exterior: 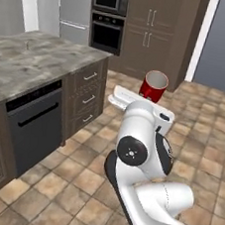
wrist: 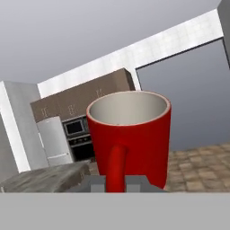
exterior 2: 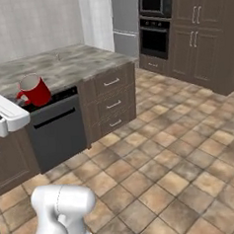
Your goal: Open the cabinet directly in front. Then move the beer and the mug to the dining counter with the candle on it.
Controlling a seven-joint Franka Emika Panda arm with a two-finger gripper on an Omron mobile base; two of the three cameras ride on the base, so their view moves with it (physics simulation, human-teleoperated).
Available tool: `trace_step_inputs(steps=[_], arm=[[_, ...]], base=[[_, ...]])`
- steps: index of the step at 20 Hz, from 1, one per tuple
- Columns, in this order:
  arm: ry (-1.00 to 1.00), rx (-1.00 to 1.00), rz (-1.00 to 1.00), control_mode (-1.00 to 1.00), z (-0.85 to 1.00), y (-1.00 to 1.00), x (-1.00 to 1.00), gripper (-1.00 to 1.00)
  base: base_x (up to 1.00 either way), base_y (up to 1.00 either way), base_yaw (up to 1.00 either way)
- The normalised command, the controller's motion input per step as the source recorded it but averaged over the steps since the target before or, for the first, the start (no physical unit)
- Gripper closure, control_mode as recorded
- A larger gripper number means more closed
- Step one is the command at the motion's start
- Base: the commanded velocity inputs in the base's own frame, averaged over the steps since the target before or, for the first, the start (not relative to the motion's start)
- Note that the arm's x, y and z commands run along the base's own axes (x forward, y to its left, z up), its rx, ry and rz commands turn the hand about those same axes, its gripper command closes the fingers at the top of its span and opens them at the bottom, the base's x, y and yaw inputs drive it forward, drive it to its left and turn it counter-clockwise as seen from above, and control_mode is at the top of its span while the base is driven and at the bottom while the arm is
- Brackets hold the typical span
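Mug (wrist: 130, 139), red, rides upright just ahead of the gripper (wrist: 116, 180), whose fingers pinch its handle. Dining counter (exterior: 25, 64) lies off to the gripper's left and lower. Likely step: carry it over. Keep the mug level and set it well inside the slab's edge.

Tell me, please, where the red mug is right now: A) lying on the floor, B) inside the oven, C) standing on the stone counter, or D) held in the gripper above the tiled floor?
D: the gripper is shut on the handle of the mug, carried clear of the dining counter.
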Motion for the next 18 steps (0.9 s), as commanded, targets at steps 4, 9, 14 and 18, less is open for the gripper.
trace_step_inputs(steps=[4,9,14,18], arm=[[0.00,0.00,0.00,1.00,0.00,0.00,0.00,1.00],[0.00,0.00,0.00,1.00,0.00,0.00,0.00,1.00],[0.00,0.00,0.00,1.00,0.00,0.00,0.00,1.00],[0.00,0.00,0.00,1.00,0.00,0.00,0.00,1.00]], base=[[1.00,-0.01,0.36],[1.00,-0.06,0.41],[1.00,-0.10,0.41],[1.00,-0.23,0.40]])
